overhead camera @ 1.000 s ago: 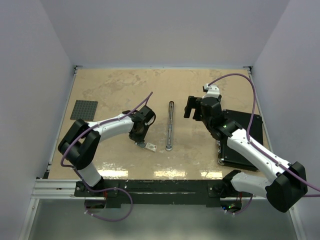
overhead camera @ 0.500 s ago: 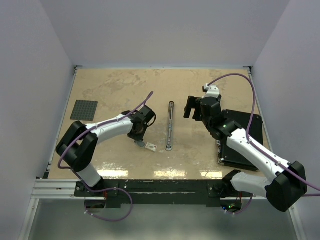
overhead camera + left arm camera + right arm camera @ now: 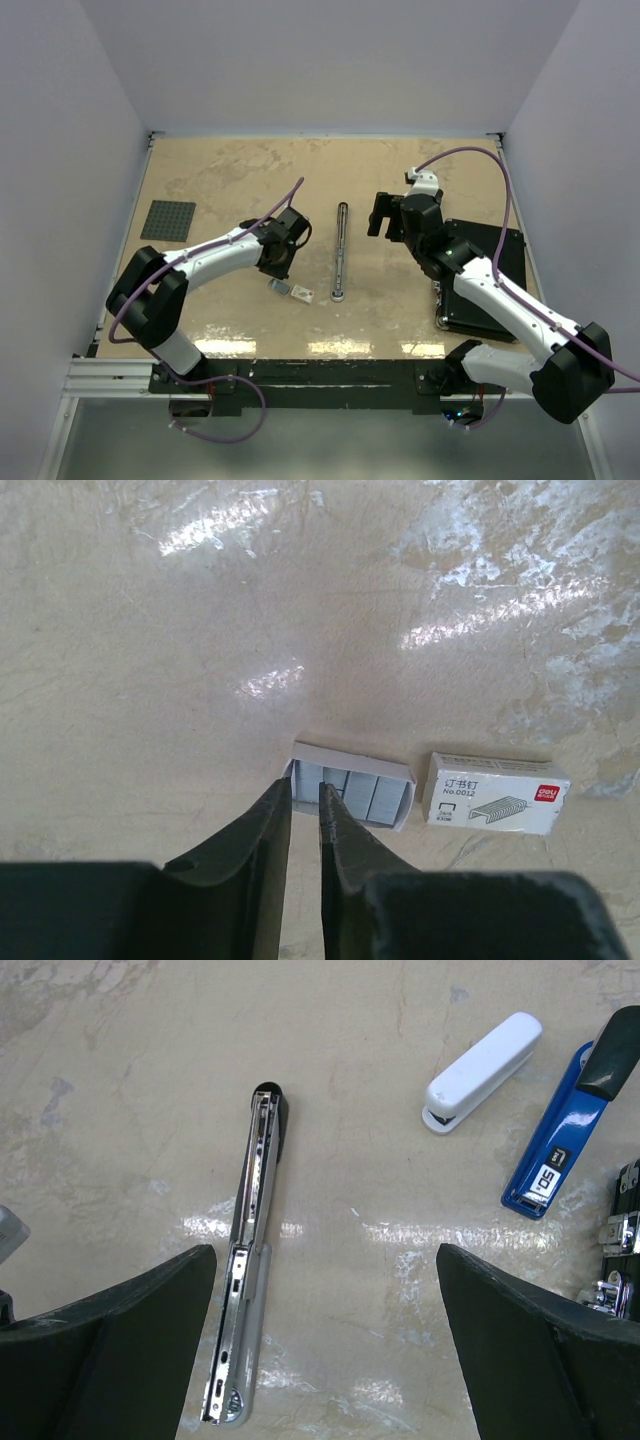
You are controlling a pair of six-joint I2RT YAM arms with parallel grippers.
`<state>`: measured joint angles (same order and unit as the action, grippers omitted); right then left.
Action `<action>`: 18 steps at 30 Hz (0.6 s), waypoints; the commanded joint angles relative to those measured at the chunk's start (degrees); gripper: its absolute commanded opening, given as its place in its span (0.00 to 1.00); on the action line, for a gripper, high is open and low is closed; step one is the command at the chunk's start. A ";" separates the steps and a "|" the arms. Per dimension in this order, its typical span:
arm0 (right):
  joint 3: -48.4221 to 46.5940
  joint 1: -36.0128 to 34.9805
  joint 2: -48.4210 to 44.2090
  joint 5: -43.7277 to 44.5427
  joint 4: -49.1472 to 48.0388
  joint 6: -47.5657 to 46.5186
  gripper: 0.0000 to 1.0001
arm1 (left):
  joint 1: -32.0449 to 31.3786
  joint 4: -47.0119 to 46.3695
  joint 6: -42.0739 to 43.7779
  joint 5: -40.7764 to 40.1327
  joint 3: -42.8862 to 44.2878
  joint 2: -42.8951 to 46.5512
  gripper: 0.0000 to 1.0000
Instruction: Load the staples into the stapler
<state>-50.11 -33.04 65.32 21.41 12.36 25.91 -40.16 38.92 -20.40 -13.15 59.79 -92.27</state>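
**Staples not yet loaded: stapler laid open, staples in their tray on the table.**

No staples can be made out in the bared magazine, so lifting them, laying them in and closing the stapler are all judged to be left (from this moment alone). The stapler's long axis runs near to far, dark end far, rounded end near. The tray lies just left of that near end, with its box beside it. The left gripper is set narrow at the tray's end, and whether anything is pinched cannot be told. The right gripper is spread wide, raised to the right of the stapler.
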 commanded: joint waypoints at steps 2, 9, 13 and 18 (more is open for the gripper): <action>0.27 0.17 -0.46 -0.31 -1.64 -0.07 0.97 | 0.08 1.07 -0.60 2.16 1.21 -1.60 0.24; 0.10 0.17 -0.37 -0.14 -1.81 -0.16 0.97 | 0.00 1.34 -1.22 1.99 1.21 -3.09 0.30; -0.08 0.17 -0.37 -0.05 -1.64 -0.34 0.97 | 0.08 1.51 -1.39 1.63 1.38 -3.36 0.31; -0.17 0.17 -0.11 -0.05 -1.64 -0.34 0.97 | 0.08 1.51 -1.48 2.07 1.29 -3.88 0.30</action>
<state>-50.11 -33.04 65.32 21.39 12.36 25.91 -40.16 40.03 -20.60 -11.73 59.79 -95.57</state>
